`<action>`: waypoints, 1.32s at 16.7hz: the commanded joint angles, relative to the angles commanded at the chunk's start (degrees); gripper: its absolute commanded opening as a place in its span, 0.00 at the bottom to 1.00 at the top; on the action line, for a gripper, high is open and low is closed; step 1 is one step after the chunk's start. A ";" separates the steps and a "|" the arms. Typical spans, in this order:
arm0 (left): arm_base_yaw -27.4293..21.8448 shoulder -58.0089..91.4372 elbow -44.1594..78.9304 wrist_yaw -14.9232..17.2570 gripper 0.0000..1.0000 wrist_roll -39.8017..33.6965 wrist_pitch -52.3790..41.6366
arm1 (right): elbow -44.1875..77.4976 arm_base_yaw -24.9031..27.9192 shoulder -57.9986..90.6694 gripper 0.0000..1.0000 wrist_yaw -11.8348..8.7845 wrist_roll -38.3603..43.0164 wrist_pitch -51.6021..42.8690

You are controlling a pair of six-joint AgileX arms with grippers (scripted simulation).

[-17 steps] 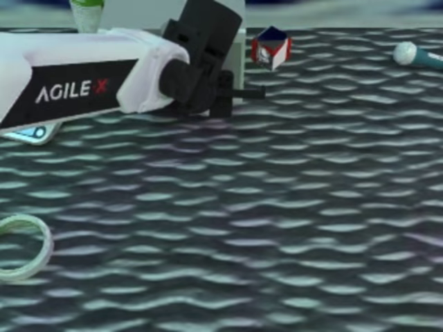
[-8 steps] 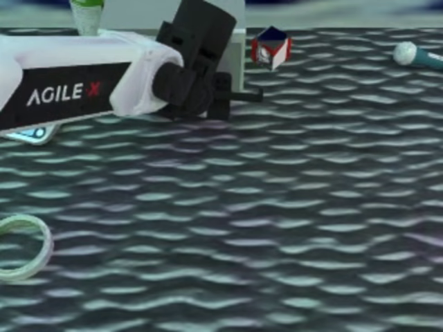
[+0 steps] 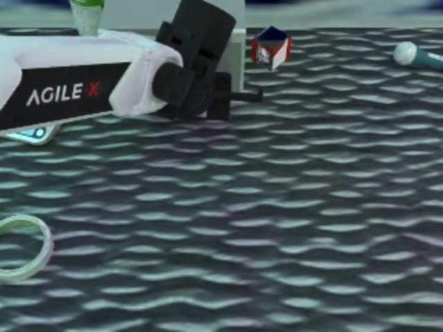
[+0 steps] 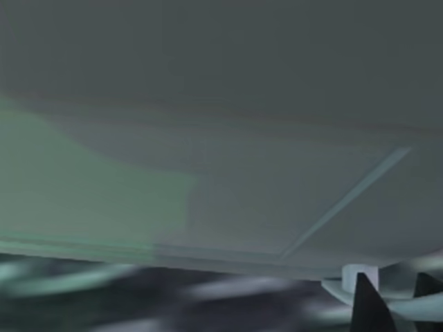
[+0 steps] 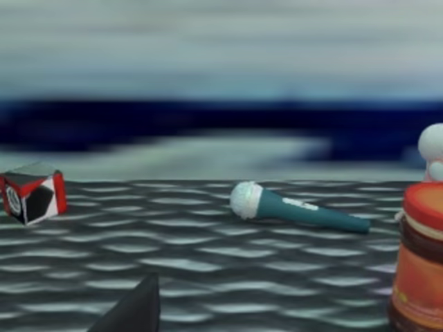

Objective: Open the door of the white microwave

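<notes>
Reaching across the far left of the rippled dark grey-green table point(image 3: 277, 228), my left arm lay almost flat, its white and black AgileX-marked forearm pointing at the boxy pale grey-white microwave point(image 3: 237, 48) at the table's far edge. The left gripper point(image 3: 243, 95) sat at the microwave's front corner, one thin black finger point(image 3: 250, 93) sticking out toward the table's right; whether its fingers were spread or closed could not be told from above. The left wrist view was filled by the flat pale grey door point(image 4: 228, 138) with its translucent window, a greenish patch showing through it, and two dark fingertips point(image 4: 367, 304) poked up just below the door's lower edge.

A red, white and dark blue cube point(image 3: 270, 47) stood just right of the microwave. A teal microphone with a white head point(image 3: 417, 55) lay far right. A pale green ring point(image 3: 24, 247) sat at the left edge, near side. A green-topped white cup point(image 3: 87, 14) stood far left.

My right arm was parked outside the top view; its wrist camera caught the cube, the microphone and an orange jar point(image 5: 419, 256).
</notes>
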 joint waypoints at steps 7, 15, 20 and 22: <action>0.00 0.00 0.00 0.00 0.00 0.00 0.00 | 0.00 0.00 0.00 1.00 0.00 0.00 0.00; -0.08 -0.66 -0.94 0.99 0.00 0.82 0.54 | 0.00 0.00 0.00 1.00 0.00 0.00 0.00; 0.52 -1.73 -2.58 1.88 0.00 2.41 1.40 | 0.00 0.00 0.00 1.00 0.00 0.00 0.00; 0.52 -1.73 -2.58 1.88 0.00 2.41 1.40 | 0.00 0.00 0.00 1.00 0.00 0.00 0.00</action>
